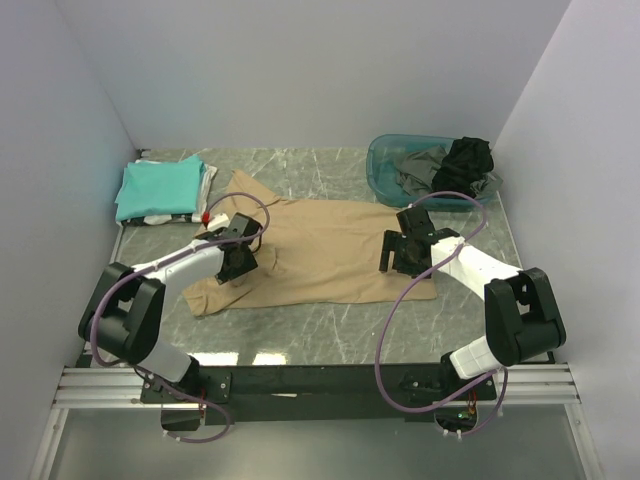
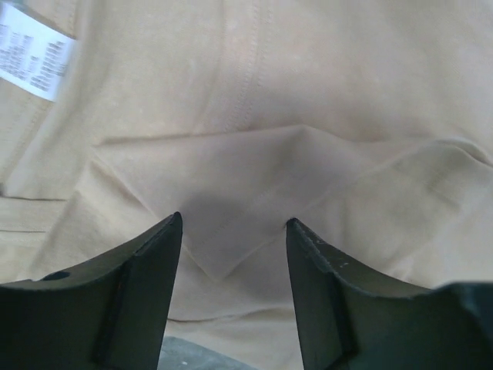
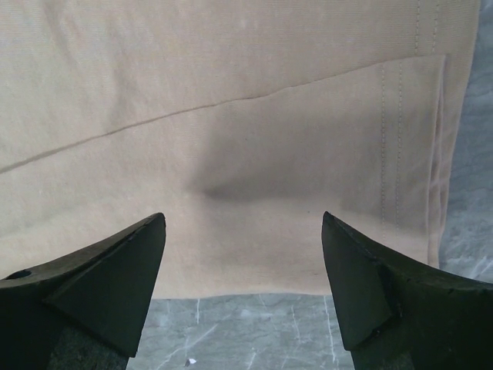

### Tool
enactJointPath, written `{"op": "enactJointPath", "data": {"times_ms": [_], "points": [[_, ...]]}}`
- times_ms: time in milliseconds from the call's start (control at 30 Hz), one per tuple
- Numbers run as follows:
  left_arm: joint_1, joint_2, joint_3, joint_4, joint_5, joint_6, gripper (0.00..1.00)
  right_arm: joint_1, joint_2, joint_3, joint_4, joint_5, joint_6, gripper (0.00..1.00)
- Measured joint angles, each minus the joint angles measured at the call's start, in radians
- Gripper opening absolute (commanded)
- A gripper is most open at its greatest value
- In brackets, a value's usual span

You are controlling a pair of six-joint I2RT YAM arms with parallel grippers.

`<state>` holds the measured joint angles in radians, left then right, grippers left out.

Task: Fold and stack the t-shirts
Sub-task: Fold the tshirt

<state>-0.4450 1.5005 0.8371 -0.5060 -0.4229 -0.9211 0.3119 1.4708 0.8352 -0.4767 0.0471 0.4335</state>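
- Done so far: teal shirt (image 1: 158, 185) lies folded flat at the far-left corner of the table (image 1: 330, 335), on top of a white one (image 1: 165, 217) whose edge peeks out beneath; that looks like the stack w/ 2 items, though what is under the teal is mostly hidden, so I can't say for sure
- In hand: tan t-shirt (image 1: 320, 250) is spread across the middle of the table, between the two arms, neck end toward the left arm, hem end toward the right
- It's partly folded at best: right wrist view shows a second layer lying over the hem area w/ a slanted edge, left wrist view shows a pointed flap near the neck label (image 2: 35, 50)
- Left gripper (image 2: 231, 223) hangs just above the flap, jaws apart, nothing between them
- Right gripper (image 3: 243, 220) is low over the near hem, jaws spread wide, holding nothing; bare table shows below the cloth edge
- Left to do: finish the tan fold, move it onto the stack
- Blue bin (image 1: 385, 160) at far right holds a dark grey garment (image 1: 420, 170) and a black one (image 1: 470, 158), unfolded, so approx under halfway overall
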Motion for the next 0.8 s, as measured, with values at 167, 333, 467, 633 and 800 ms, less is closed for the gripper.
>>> {"op": "enactJointPath", "data": {"times_ms": [167, 333, 467, 633, 800], "points": [[0.016, 0.032, 0.029, -0.060, -0.054, -0.003, 0.56, 0.000, 0.000, 0.000, 0.003, 0.014, -0.006, 0.88], [0.035, 0.056, 0.063, -0.086, -0.084, 0.000, 0.46, 0.000, 0.000, 0.000, 0.004, 0.020, -0.009, 0.88], [0.045, 0.083, 0.082, -0.090, -0.094, 0.003, 0.45, 0.000, 0.000, -0.006, 0.005, 0.025, -0.009, 0.88], [0.049, 0.082, 0.075, -0.097, -0.078, 0.000, 0.45, 0.000, 0.000, -0.007, 0.006, 0.034, -0.010, 0.88], [0.051, 0.006, 0.031, -0.101, -0.027, -0.008, 0.47, 0.000, 0.000, -0.008, 0.008, 0.034, -0.010, 0.88]]}}
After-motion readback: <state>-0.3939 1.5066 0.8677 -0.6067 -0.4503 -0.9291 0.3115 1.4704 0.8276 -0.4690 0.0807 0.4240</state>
